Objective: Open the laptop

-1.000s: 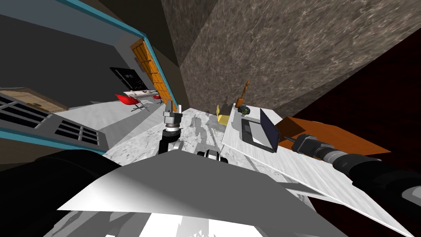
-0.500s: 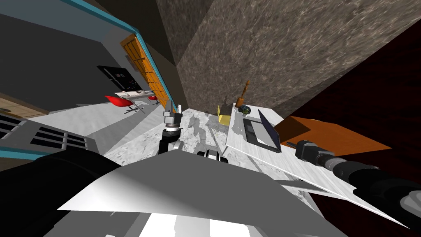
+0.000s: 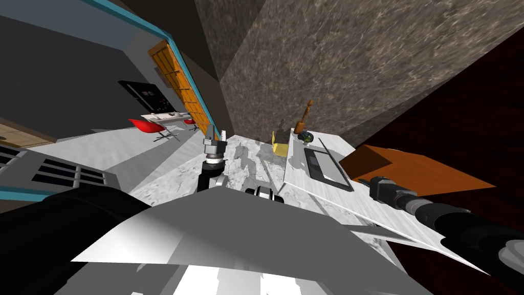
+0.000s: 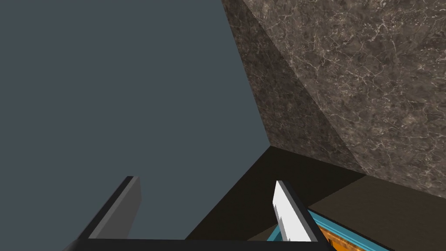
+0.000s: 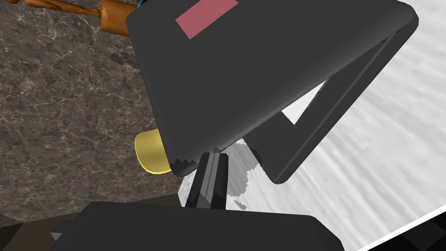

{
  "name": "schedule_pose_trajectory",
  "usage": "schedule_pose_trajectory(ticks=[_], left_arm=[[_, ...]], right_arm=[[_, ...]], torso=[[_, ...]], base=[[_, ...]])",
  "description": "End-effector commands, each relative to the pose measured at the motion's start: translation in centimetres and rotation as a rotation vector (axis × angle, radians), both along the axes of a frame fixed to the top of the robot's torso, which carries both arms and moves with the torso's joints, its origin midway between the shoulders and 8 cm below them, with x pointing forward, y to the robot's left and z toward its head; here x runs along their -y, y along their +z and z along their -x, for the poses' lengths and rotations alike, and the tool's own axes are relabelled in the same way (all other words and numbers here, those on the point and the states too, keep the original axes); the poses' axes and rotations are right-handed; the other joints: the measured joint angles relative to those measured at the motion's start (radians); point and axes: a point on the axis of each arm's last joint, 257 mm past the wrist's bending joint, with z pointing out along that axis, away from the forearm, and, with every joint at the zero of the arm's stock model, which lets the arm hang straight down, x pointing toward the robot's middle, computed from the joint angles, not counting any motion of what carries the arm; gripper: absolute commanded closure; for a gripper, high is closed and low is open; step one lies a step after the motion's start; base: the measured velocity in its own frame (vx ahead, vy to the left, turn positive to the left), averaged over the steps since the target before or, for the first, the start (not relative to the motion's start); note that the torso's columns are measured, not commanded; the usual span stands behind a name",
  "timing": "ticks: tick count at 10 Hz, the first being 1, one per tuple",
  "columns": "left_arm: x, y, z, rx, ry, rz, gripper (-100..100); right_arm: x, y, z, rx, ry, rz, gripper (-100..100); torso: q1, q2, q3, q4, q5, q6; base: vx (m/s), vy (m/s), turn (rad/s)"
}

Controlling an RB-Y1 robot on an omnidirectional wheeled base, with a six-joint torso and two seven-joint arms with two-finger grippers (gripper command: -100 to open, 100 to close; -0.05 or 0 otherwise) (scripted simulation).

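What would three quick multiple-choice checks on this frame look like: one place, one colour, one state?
1. Where does the laptop sit?
A. on the white desk
B. on the floor
C. on a red chair

2. What colour is the patch on the back of the lid?
A. green
B. blue
C. pinkish red

3. How does the lid stand?
A. flat shut
B. raised off the base
C. detached

Answers: 1 A, the head view shows it on the desk top; 2 C, the right wrist view shows the rectangle plainly; 3 B, a wedge of gap opens between lid and base.
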Motion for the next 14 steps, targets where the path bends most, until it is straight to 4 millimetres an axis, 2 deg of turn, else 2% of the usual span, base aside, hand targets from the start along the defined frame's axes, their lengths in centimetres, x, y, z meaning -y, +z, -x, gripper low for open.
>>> schedule_pose_trajectory(ticks=[1, 2, 7, 8, 14], left_arm=[[0.0, 0.0, 0.0, 0.0, 0.0, 0.0, 0], [0.0, 0.0, 0.0, 0.0, 0.0, 0.0, 0], [0.0, 0.0, 0.0, 0.0, 0.0, 0.0, 0], [0.0, 0.0, 0.0, 0.0, 0.0, 0.0, 0], [0.0, 0.0, 0.0, 0.0, 0.0, 0.0, 0]], right_arm=[[0.0, 0.0, 0.0, 0.0, 0.0, 0.0, 100], [0.4, -0.5, 0.5, -0.013, 0.007, 0.038, 100], [0.4, -0.5, 0.5, -0.013, 0.007, 0.038, 100], [0.4, 0.5, -0.5, -0.013, 0.023, 0.04, -100], [0.0, 3.9, -3.4, -0.012, 0.072, 0.041, -100]], torso=[[0.002, -0.001, -0.001, 0.0, 0.001, 0.0], [0.003, -0.001, -0.001, 0.0, 0.001, 0.0], [0.0, 0.0, 0.0, 0.0, 0.0, 0.0], [0.002, -0.001, -0.001, 0.0, 0.001, 0.0], [0.002, -0.001, -0.001, 0.0, 0.001, 0.0]], base=[[-0.006, -0.007, 0.022], [0.014, 0.032, -0.038], [0.01, 0.019, -0.029], [0.002, 0.021, -0.12], [-0.006, 0.025, -0.087]])
